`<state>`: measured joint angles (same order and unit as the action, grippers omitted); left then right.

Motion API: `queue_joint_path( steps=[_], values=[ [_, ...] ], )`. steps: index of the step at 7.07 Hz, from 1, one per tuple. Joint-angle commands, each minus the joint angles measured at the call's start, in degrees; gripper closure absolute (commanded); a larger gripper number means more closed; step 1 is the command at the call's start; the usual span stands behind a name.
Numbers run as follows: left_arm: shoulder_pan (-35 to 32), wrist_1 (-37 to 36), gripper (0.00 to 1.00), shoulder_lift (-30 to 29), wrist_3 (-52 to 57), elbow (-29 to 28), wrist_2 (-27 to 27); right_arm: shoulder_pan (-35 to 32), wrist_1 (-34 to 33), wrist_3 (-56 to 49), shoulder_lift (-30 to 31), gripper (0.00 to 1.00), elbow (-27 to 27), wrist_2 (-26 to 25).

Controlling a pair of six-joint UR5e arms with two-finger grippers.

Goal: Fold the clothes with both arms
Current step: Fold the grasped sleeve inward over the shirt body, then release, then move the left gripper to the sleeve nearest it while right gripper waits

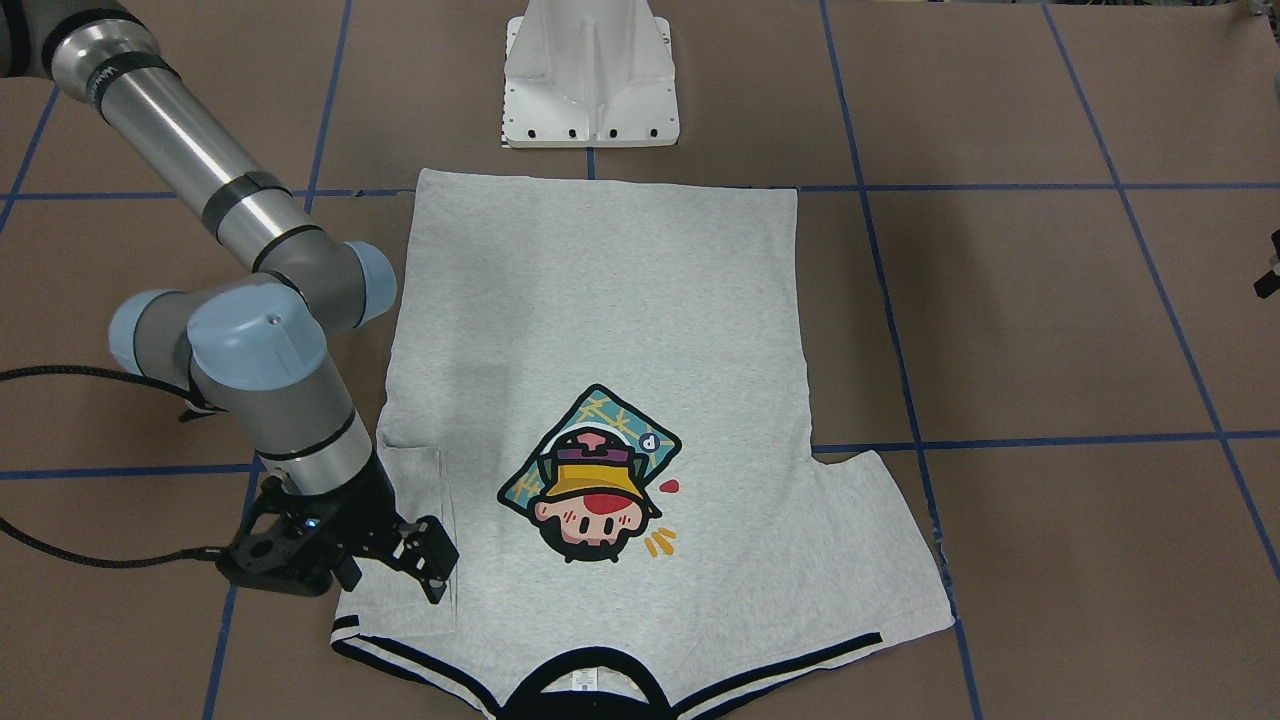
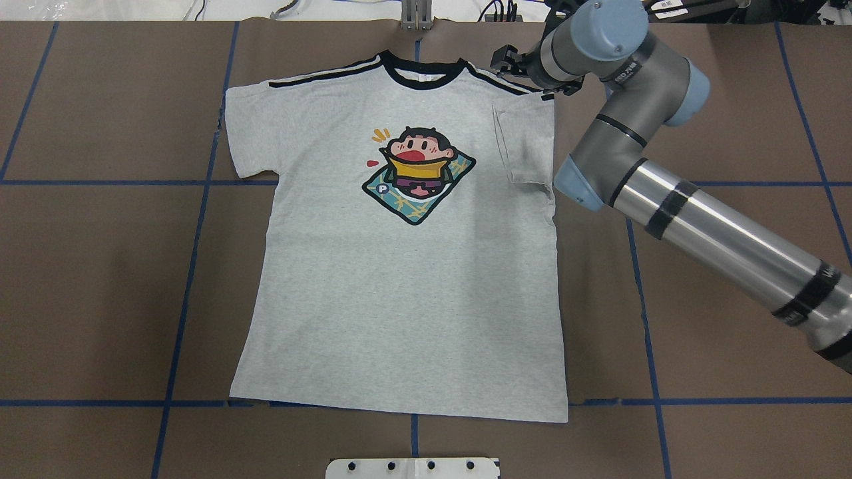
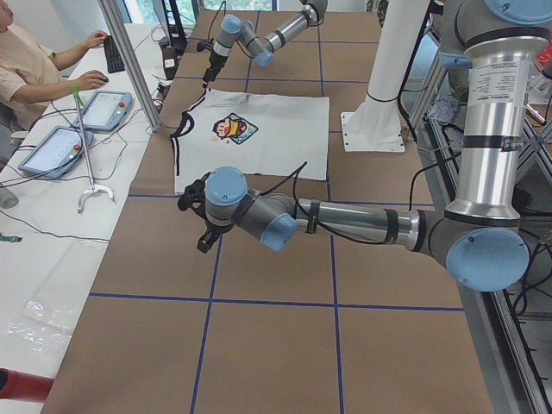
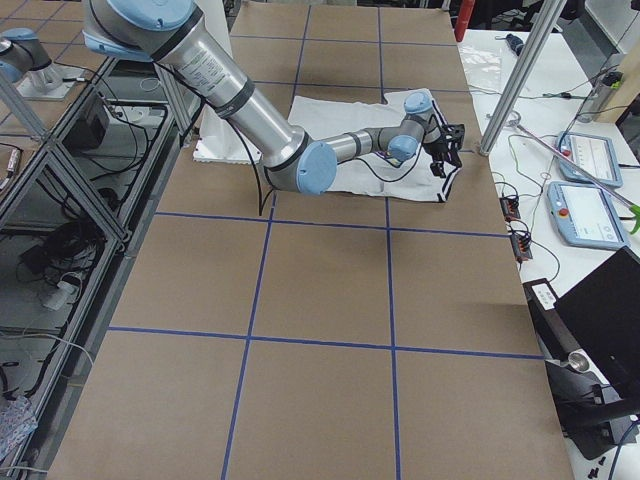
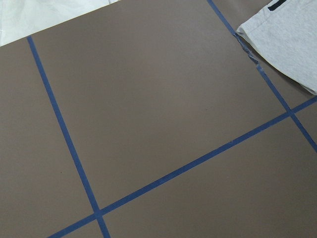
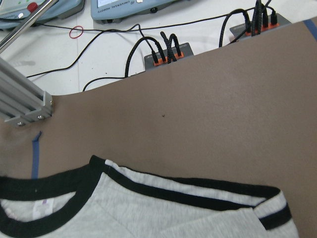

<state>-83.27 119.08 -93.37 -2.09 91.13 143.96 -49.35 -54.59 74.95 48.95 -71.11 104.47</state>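
We log the T-shirt [image 2: 399, 286] lying flat, print side up, on the brown-covered table [image 2: 100, 266], centred in front of the white pedestal base [image 1: 590, 90]. Its black neckband [image 6: 49, 183] points away from the base, toward the operators' side, and the bottom hem lies nearest the base. The cartoon print [image 2: 418, 174] sits on the chest. The left sleeve [image 2: 247, 136] is spread flat out to the side. The right sleeve [image 2: 526, 143] is folded inward and lies on top of the shirt's body, so that side runs nearly straight from shoulder to hem.

The right arm [image 2: 699, 223] reaches across the table to the shirt's right shoulder. We see the right gripper [image 1: 395, 578] low over the folded sleeve near the striped edge, its fingers spread apart with nothing between them. We cannot tell whether a fingertip touches the cloth. The right wrist view looks down on the neckband and the black-striped shoulder.

The left arm [image 3: 345, 226] stretches out over bare table, off to the side of the left sleeve and not over the cloth. The left gripper [image 3: 197, 220] shows only in the side view, with its fingers spread apart. The left wrist view shows brown cover, blue tape lines [image 5: 68, 139] and one corner of the sleeve.

A person [image 3: 30, 60] sits at a keyboard at the desk beside the table
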Motion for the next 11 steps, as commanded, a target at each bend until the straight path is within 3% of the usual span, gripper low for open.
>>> queue_joint_path(
  steps=[1,2,4,5,6,7,8,11],
  values=[
    [6.8,7.4,0.01,-4.3,-15.9,-3.1,1.4,-0.3,-7.0,0.0,10.9,0.00,-20.4,4.0],
    [10.8,9.4,0.07,-6.3,-24.7,-3.8,-1.7,-0.3,-7.9,0.0,13.4,0.00,-24.2,4.8],
    [20.5,9.6,0.07,-19.0,-41.7,-12.9,-9.9,-0.4,-7.8,0.0,15.7,0.00,-27.0,4.9],
    [23.4,11.5,0.07,-23.0,-46.8,-16.0,-17.7,-0.5,-7.9,0.1,18.8,0.00,-30.8,4.9],
    [26.6,16.6,0.07,-26.0,-50.1,-22.2,-22.4,-0.4,-7.8,0.1,23.4,0.00,-35.5,4.9],
    [26.9,25.2,0.08,-31.1,-50.5,-33.4,-26.3,-0.1,-7.8,0.1,24.3,0.00,-36.8,4.7],
    [26.9,28.0,0.11,-33.4,-50.6,-38.3,-27.6,-0.1,-7.8,0.1,24.4,0.00,-37.0,4.8],
    [27.5,28.8,0.25,-38.6,-50.9,-45.2,-30.0,0.6,-7.8,0.0,24.8,0.00,-36.6,4.2]
  ],
)
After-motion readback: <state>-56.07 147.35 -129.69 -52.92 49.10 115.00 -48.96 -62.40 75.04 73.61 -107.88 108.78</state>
